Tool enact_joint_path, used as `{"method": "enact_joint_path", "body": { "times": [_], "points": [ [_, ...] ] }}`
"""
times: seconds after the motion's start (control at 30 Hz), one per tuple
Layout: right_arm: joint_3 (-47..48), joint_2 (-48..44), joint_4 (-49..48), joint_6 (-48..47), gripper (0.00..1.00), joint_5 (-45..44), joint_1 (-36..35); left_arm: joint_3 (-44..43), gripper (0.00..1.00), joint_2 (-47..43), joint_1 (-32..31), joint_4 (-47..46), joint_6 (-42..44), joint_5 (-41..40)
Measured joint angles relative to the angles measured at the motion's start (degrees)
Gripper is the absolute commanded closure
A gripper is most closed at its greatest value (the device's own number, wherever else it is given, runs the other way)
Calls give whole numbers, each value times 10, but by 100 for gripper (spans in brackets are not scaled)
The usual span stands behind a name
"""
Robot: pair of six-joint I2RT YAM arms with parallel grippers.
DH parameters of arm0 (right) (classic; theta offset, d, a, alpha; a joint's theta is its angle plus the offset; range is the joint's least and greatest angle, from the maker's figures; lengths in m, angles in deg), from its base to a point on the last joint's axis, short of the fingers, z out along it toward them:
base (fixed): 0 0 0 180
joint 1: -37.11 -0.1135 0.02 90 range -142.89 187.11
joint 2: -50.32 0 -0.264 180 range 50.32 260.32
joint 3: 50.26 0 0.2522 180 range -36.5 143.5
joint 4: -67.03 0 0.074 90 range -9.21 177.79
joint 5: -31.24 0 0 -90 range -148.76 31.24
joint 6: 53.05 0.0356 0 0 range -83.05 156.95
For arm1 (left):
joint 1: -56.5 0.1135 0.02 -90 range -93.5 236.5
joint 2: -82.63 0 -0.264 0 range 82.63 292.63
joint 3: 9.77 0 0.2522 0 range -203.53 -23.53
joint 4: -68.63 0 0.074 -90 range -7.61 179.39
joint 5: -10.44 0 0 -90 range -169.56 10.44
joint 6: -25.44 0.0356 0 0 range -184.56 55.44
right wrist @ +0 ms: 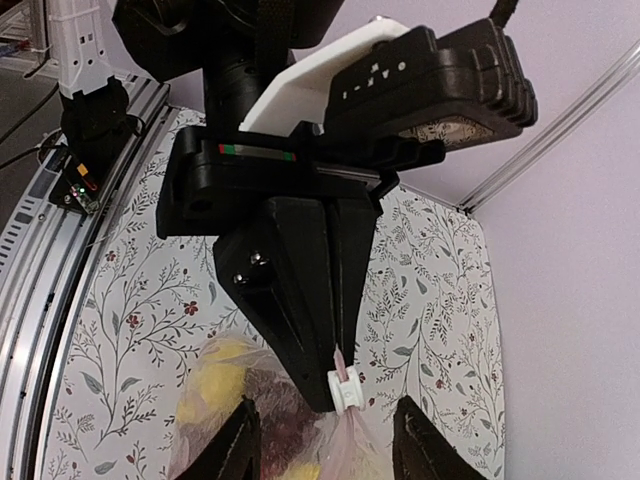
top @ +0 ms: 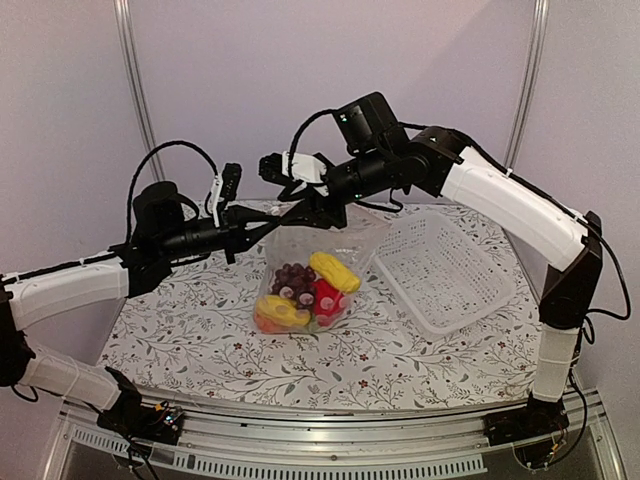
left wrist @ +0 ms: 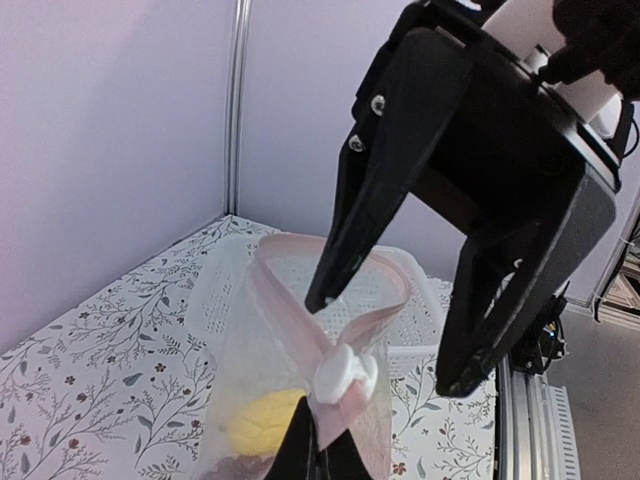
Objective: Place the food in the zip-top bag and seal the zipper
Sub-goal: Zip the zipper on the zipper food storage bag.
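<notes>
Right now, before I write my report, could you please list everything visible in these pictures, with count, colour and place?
zip-top bag: one, clear, middle of the table, mouth lifted
zipper: one, pale pink, along the bag's mouth, partly open
slider: one, white, on the zipper
grapes: one bunch, dark purple, inside the bag
yellow pieces: two, yellow, inside the bag
red piece: one, red, inside the bag
orange piece: one, orange, bottom of the bag
basket: one, white lattice, right of the bag
table: one, white with a floral print, under everything
left end effector: one, black, shut on the zipper beside the slider
right end effector: one, black, open at the bag's mouth
</notes>
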Motion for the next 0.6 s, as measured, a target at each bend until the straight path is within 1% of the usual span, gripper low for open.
{"method": "enact_joint_path", "body": {
  "times": [0.07, 0.6],
  "points": [
    [0, 1, 0, -1, 63, 0, 0, 0, 100, -2, -3, 4, 5, -6],
    [0, 10, -4, -2, 71, 0, 0, -2, 100, -5, -22, 27, 31, -19]
  ]
}}
